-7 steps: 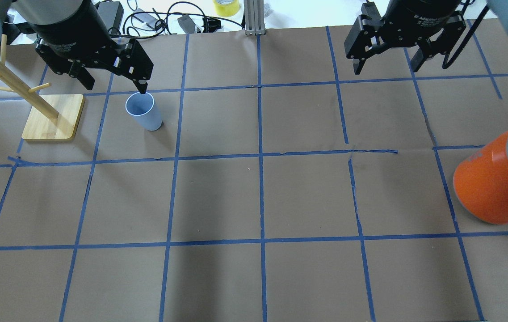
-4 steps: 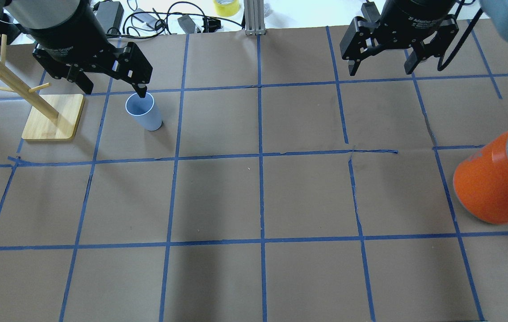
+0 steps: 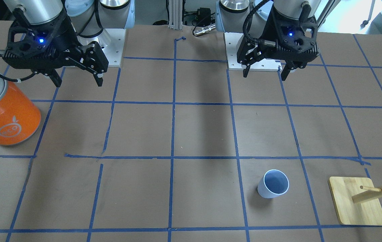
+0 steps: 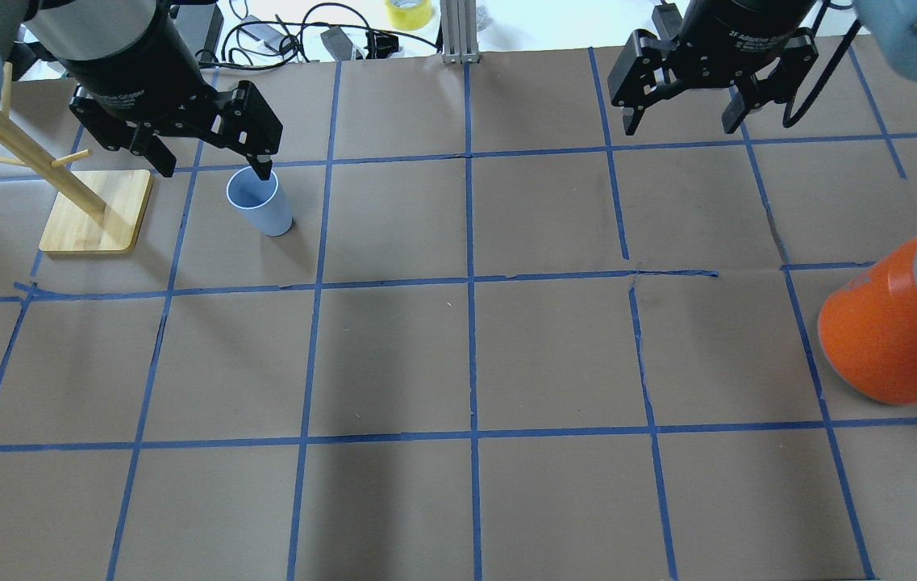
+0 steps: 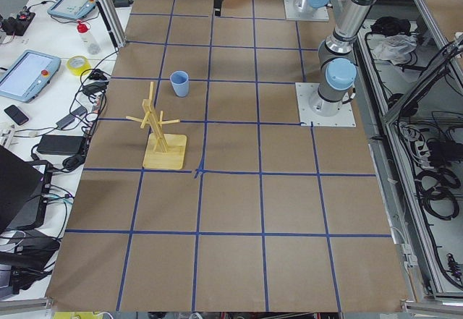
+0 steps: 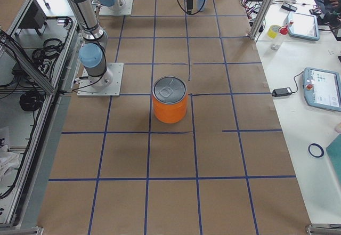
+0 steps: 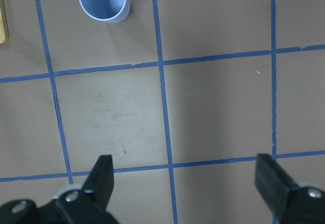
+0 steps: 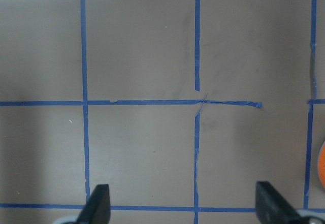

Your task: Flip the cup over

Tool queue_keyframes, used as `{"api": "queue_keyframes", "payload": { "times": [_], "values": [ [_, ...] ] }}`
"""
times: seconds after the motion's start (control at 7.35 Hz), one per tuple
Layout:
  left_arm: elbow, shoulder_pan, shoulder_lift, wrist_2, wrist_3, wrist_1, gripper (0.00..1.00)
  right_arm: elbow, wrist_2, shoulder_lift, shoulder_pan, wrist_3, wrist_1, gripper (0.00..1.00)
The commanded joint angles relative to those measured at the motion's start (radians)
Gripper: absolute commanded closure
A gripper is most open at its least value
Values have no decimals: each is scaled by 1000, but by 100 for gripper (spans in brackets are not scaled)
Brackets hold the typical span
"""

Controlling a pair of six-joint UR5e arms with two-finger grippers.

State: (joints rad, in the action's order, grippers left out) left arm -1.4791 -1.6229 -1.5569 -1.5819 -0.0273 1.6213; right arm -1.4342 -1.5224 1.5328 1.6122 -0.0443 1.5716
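Note:
The pale blue cup (image 3: pixel 273 184) stands upright, rim up, on the brown table; it also shows in the overhead view (image 4: pixel 259 202), the left wrist view (image 7: pixel 103 0), the left side view (image 5: pixel 179 84) and the right side view (image 6: pixel 201 1). My left gripper (image 4: pixel 212 165) is open and empty, held high above the table on the robot's side of the cup (image 3: pixel 264 74) (image 7: pixel 185 176). My right gripper (image 4: pixel 678 125) is open and empty, also held high, far from the cup (image 3: pixel 78 82) (image 8: pixel 177 198).
A wooden mug rack (image 4: pixel 95 211) stands just left of the cup (image 3: pixel 357 201) (image 5: pixel 163 142). A large orange can (image 4: pixel 894 323) with a silver top stands at the table's right side (image 3: pixel 6 114) (image 6: pixel 169 102). Blue tape lines grid the table.
The right gripper has shifted a little left in the overhead view. The left gripper has shifted slightly. The cup has not moved and both grippers stay open.

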Motion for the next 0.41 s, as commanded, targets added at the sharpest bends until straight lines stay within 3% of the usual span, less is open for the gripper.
{"api": "queue_keyframes", "payload": {
  "times": [0.0,0.27],
  "values": [
    [-15,-3,5,-1,3,-1,0,0,-7,-2,0,-21,71,0],
    [-18,-3,-3,-9,0,-4,0,-2,5,-2,0,-23,70,0]
  ]
}}
